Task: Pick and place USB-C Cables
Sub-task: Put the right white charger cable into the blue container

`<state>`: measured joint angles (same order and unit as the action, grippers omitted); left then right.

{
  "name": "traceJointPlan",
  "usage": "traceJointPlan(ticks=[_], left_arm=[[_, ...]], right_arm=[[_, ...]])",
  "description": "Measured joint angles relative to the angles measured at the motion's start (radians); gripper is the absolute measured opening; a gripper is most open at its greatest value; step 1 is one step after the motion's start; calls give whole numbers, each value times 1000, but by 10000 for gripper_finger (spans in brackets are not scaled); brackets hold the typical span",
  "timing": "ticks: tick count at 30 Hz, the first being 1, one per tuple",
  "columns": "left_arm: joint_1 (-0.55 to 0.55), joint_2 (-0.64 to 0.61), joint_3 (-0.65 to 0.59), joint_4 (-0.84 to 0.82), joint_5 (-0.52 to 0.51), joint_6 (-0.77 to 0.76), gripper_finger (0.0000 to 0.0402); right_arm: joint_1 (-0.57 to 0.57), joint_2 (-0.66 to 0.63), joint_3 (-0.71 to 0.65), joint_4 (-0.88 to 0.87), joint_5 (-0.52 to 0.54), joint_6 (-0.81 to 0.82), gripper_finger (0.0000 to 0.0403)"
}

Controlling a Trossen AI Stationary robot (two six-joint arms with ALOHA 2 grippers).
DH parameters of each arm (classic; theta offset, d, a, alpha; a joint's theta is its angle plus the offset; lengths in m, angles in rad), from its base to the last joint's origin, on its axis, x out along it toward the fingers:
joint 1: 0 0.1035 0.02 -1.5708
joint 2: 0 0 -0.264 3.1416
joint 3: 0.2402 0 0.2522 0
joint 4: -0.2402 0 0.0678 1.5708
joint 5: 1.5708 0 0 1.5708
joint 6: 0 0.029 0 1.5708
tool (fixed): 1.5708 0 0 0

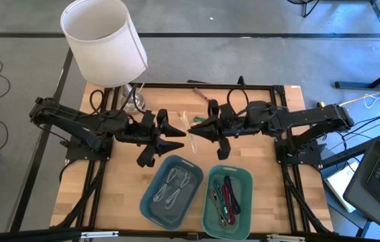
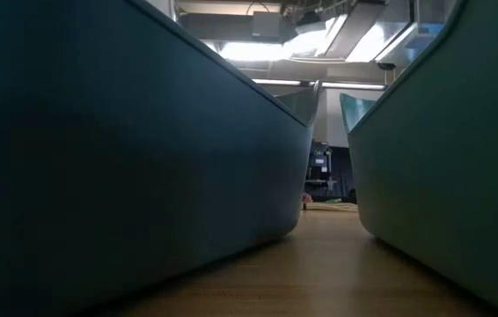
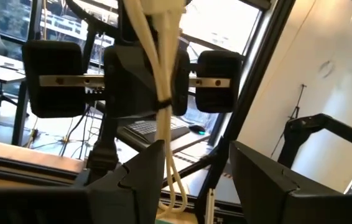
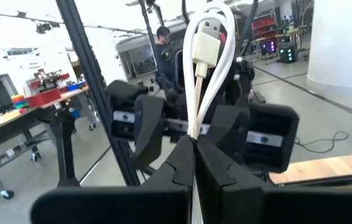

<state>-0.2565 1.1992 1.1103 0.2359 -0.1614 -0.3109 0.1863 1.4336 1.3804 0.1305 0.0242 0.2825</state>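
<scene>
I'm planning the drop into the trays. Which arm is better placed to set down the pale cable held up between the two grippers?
Right. The right gripper is clamped shut on the white cable, so it can carry it. The left gripper faces it with its fingers apart.

No readable text in any of my views | trays, table, lampshade: no labels, brands or numbers | white cable's plug: no marking I can read | room signs beyond the table: too blurred to read
</scene>
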Motion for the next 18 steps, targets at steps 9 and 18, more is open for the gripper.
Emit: traceJointPlan(ticks=[9, 18], left_arm=[[33, 0, 0, -8, -1, 7, 173], [62, 0, 0, -8, 44, -5, 173]], right_arm=[[-2, 12, 0, 39, -39, 23, 0], [-20, 23, 1, 77, -49, 2, 0]])
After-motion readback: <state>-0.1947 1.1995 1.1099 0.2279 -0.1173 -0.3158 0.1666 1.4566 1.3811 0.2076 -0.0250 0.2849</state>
